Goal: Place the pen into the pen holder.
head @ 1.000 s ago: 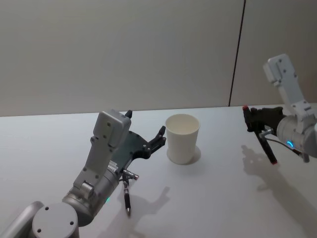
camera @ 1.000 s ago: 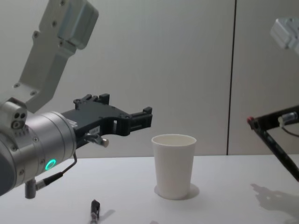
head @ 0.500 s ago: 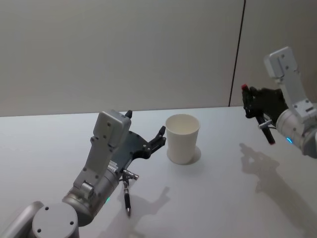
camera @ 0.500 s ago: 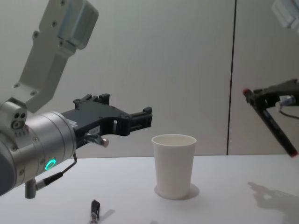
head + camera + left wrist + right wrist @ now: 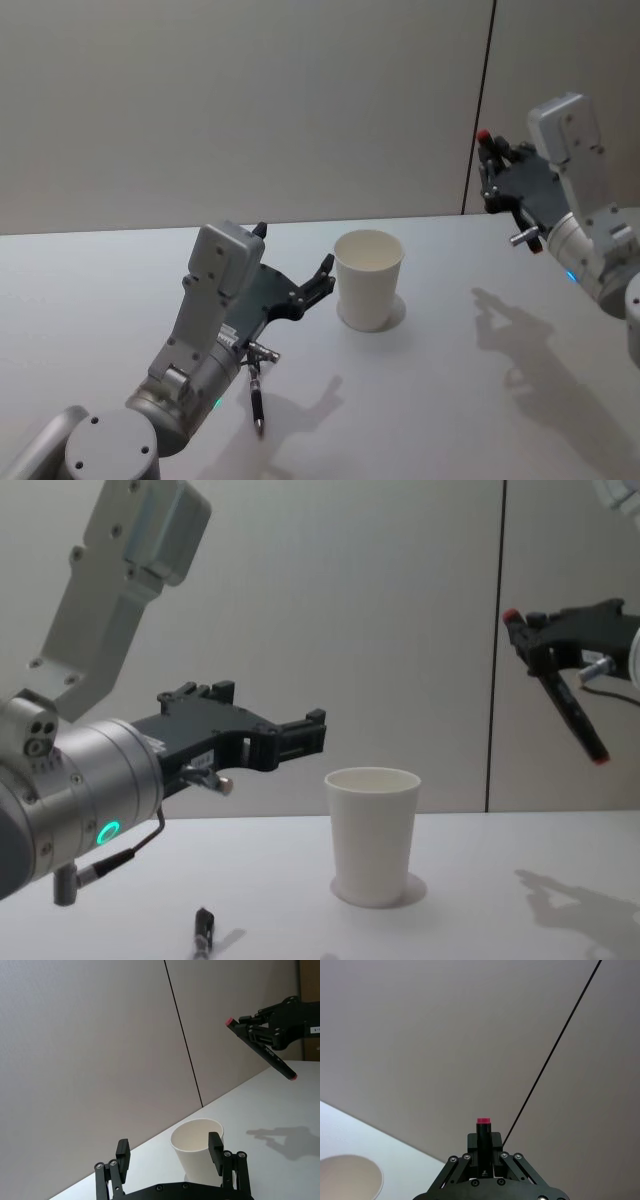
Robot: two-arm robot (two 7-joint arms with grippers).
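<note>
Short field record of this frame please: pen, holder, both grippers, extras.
pen: black pen with red ends, slanted in the air, above and right of the cup
holder: white paper cup, upright on white table
right gripper: shut on the pen, raised
left gripper: open, hovering beside the cup
other: dark pen lying on table near left arm

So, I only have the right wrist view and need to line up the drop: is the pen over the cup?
Observer: No, the right gripper holds the pen high, off to the right of the pen holder.
Operator: Where's the left gripper?
Observer: The left gripper hovers by the holder's left side, jaws open.
Operator: Anything else loose?
Observer: A second pen lies on the table near that gripper.
</note>
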